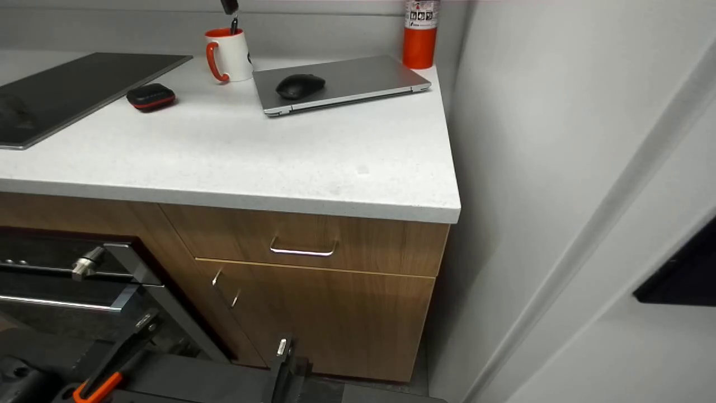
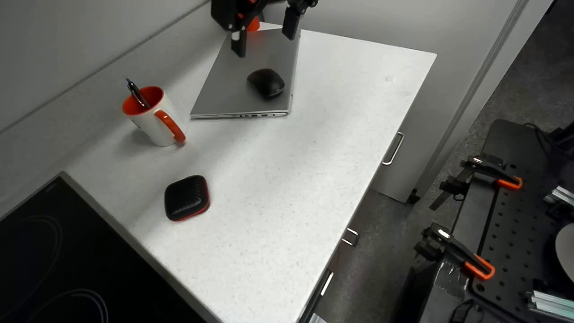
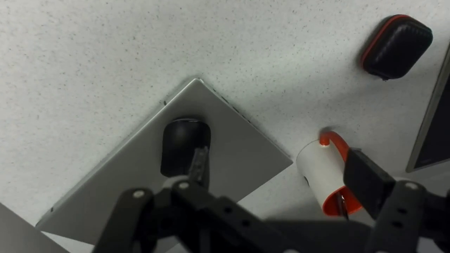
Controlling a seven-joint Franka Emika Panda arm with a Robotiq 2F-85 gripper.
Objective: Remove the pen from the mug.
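The mug [image 1: 235, 60] is white with a red-orange inside and handle. It stands upright on the counter near the back wall, also in an exterior view [image 2: 157, 123] and the wrist view [image 3: 320, 170]. The dark pen [image 2: 137, 93] leans inside it, its upper part above the rim; it also shows in an exterior view [image 1: 234, 25] and partly in the wrist view [image 3: 343, 204]. My gripper [image 2: 265, 38] is open and empty, raised above the laptop side. In the wrist view the gripper [image 3: 283, 167] has one finger overlapping the mug's handle and rim. One fingertip shows in an exterior view [image 1: 230, 5].
A closed grey laptop [image 2: 228, 89] lies beside the mug with a black mouse [image 2: 266, 83] on it. A small black case [image 2: 187, 197] and a black cooktop [image 2: 45, 269] are on the mug's other side. A red canister [image 1: 419, 49] stands behind the laptop.
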